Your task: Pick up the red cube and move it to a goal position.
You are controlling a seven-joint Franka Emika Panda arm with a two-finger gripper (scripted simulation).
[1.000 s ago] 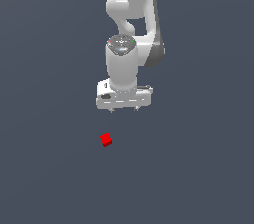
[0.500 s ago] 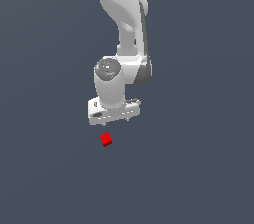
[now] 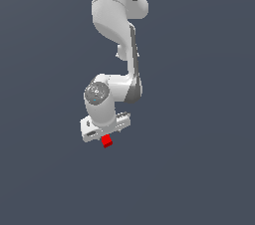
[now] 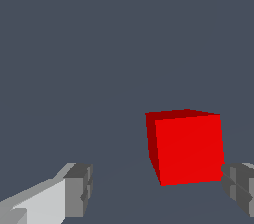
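Note:
The red cube (image 3: 106, 142) is a tiny bright red block on the dark grey floor; the white gripper's body stands right over it and covers part of it in the exterior view. In the wrist view the red cube (image 4: 186, 147) lies between the two grey fingertips, much nearer to one finger (image 4: 239, 183) than to the other finger (image 4: 78, 188), and I cannot tell whether it touches. My gripper (image 4: 158, 188) is open, with its jaws wide apart and nothing held.
The white arm (image 3: 117, 30) reaches down from the top of the exterior view. The floor (image 3: 199, 169) is a plain dark grey surface with no other objects in view.
The arm has lowered and swung toward the exterior view's left; the gripper has come down from well above the red cube to right over it. The cube has not moved.

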